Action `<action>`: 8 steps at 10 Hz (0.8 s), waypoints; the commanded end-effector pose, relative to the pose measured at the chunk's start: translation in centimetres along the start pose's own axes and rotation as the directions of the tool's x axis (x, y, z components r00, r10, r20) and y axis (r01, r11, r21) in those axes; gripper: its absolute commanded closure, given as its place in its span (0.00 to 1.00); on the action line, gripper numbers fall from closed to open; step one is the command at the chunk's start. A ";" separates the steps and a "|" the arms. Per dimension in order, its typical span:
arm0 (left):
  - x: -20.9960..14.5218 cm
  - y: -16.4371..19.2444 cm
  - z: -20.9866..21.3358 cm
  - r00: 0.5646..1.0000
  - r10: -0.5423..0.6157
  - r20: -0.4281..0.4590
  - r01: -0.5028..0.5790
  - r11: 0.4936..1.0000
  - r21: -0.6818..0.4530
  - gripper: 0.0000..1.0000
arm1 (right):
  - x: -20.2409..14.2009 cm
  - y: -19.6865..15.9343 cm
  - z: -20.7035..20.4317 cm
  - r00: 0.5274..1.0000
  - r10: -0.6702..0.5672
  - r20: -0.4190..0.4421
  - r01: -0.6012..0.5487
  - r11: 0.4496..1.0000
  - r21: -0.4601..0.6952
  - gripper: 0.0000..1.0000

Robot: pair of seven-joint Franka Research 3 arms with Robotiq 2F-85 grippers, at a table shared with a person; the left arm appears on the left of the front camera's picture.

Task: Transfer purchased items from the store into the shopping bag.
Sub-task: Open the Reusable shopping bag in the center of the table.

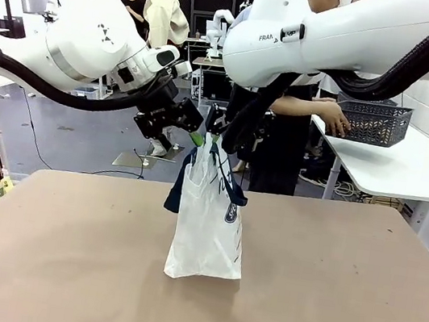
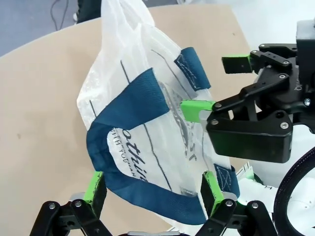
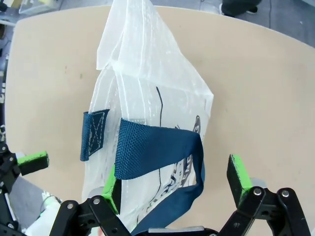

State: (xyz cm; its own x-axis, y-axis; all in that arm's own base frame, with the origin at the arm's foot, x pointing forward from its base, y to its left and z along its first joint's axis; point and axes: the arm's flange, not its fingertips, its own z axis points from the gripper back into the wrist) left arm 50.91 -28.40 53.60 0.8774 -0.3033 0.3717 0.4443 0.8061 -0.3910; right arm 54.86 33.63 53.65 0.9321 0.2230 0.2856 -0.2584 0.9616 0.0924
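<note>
At the middle of the surface (image 1: 338, 311) the shopping bag (image 1: 208, 225) stands upright, its navy handles (image 2: 123, 105) between the wide-spread, empty jaws of the left gripper (image 2: 152, 187) and right gripper (image 3: 174, 182). A misplaced closing could miss a handle or topple the flimsy bag. The store (image 1: 376, 121) sits well apart.

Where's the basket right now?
Front view, upper right: the basket sits on the white side table, with the person's hand at its left end.

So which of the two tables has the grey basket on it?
The white table behind, on the right: the grey basket stands there. The brown front table carries the shopping bag.
</note>
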 end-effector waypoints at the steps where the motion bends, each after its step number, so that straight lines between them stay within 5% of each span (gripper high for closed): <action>1: 0.3 -0.2 -0.2 1.000 -0.030 -0.003 0.029 0.999 -0.035 0.00 | 0.0 -0.3 -0.4 1.000 0.014 -0.014 -0.014 1.000 -0.006 0.00; 6: 0.2 -0.2 -1.8 0.998 -0.045 -0.054 0.044 0.999 -0.024 0.00 | 0.0 -0.3 -0.8 1.000 0.014 -0.022 -0.015 1.000 -0.008 0.00; 8: -0.2 -0.4 -1.3 0.999 -0.022 -0.035 0.022 1.000 -0.018 0.00 | -0.4 -0.4 -1.7 0.996 0.080 0.038 -0.079 0.996 -0.034 0.00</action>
State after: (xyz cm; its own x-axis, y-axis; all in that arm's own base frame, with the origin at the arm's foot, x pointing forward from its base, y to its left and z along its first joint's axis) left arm 50.97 -29.62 51.77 0.8702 -0.3535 0.3432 0.4754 0.7853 -0.3966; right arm 55.09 33.69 52.83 0.9254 0.2509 0.2842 -0.2825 0.9563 0.0754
